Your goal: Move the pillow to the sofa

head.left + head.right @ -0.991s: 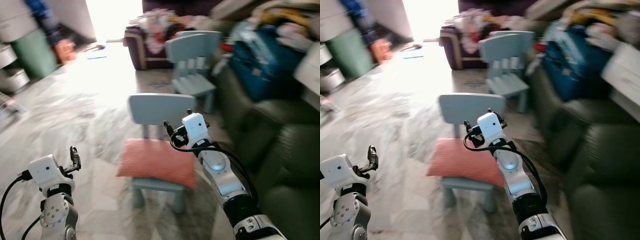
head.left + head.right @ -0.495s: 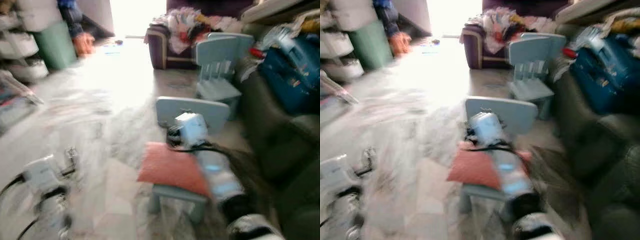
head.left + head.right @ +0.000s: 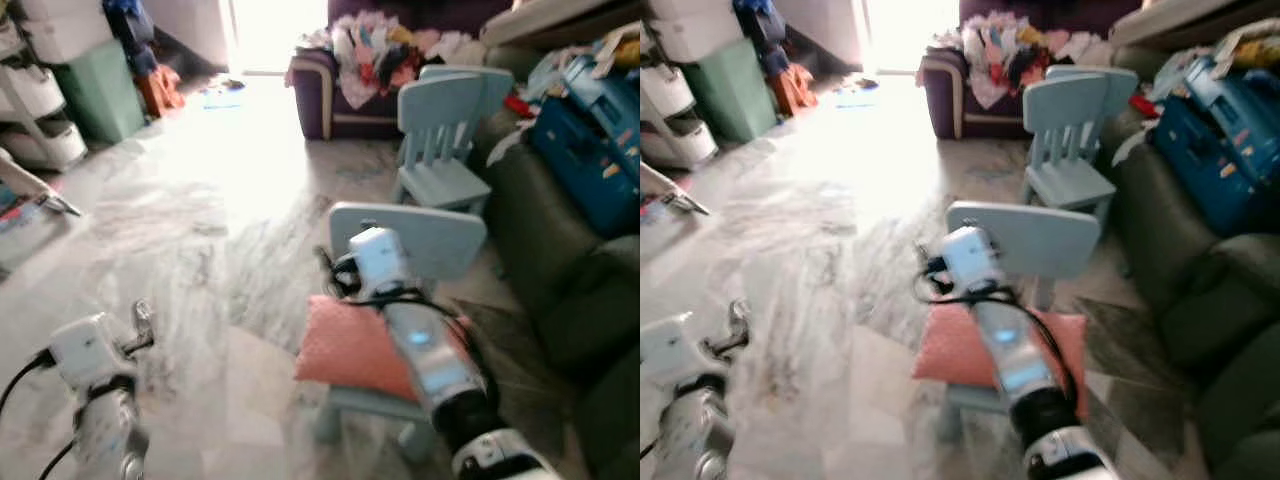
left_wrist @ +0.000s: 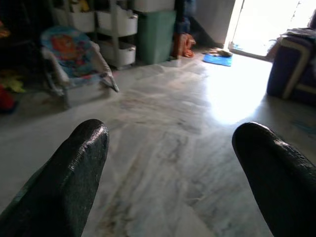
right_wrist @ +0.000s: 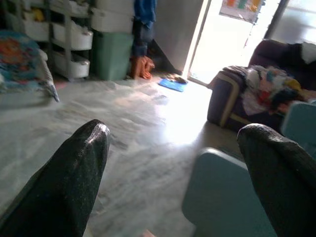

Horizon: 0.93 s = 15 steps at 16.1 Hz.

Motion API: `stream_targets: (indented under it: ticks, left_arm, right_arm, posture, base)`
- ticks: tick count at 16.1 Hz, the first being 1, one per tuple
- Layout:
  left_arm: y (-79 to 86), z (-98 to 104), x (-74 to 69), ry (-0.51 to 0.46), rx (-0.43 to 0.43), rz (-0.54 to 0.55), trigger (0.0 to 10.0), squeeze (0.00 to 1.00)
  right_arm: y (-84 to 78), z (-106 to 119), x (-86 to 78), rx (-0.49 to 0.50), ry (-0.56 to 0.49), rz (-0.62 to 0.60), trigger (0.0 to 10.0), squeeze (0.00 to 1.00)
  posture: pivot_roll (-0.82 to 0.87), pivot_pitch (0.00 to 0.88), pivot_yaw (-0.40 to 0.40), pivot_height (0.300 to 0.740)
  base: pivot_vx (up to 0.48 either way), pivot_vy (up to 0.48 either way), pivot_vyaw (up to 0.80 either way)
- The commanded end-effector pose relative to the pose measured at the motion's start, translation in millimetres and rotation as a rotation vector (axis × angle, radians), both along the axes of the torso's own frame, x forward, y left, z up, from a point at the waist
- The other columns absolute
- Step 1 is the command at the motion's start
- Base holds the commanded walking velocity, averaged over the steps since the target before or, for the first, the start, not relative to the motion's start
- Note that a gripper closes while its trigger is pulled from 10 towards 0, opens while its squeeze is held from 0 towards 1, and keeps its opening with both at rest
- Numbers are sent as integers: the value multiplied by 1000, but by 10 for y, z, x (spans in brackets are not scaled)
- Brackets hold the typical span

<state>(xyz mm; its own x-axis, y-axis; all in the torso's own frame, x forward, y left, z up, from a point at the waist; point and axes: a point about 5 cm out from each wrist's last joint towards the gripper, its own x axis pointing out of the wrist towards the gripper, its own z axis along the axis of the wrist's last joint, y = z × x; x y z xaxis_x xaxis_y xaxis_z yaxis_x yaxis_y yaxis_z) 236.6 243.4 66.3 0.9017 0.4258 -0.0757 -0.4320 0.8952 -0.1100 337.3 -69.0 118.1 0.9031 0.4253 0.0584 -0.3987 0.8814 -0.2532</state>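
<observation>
Approaching the pillow [image 3: 352,347], which lies on the seat of the near small chair [image 3: 408,237] and overhangs its front edge, I hold the right end effector [image 5: 168,163] spread wide above it; the left end effector [image 4: 170,163], equally wide, hangs over floor. A hasty grab could drag the pillow off. My right wrist view shows the chair back close ahead; head views show the dark sofa [image 3: 560,290] beside

Pink pillow [image 3: 350,345] lies on seat of small lt-blue chair [image 3: 420,235], standing on marble floor [image 3: 200,250].
</observation>
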Motion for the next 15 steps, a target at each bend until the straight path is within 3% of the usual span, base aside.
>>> stream_targets:
  ticks: [1, 7, 15]
  left_arm:
    - [-63, 49, 50, -23, -9, -24, 10000, 0]
    - [-65, 75, 55, -41, -11, -40, 10000, 0]
    - [-91, 85, 48, -47, -9, -59, 10000, 0]
  right_arm:
    - [-138, 26, 48, 5, 2, -48, 10000, 0]
    - [-149, 15, 60, -1, 13, -57, 10000, 0]
    - [-144, 35, 49, -10, -9, -40, 10000, 0]
  posture:
    - [-126, 23, 57, 740]
    - [-128, 24, 55, 740]
    - [-131, 26, 53, 740]
  base:
    - [0, 0, 0]
    - [0, 0, -667]
    - [436, 0, -77]
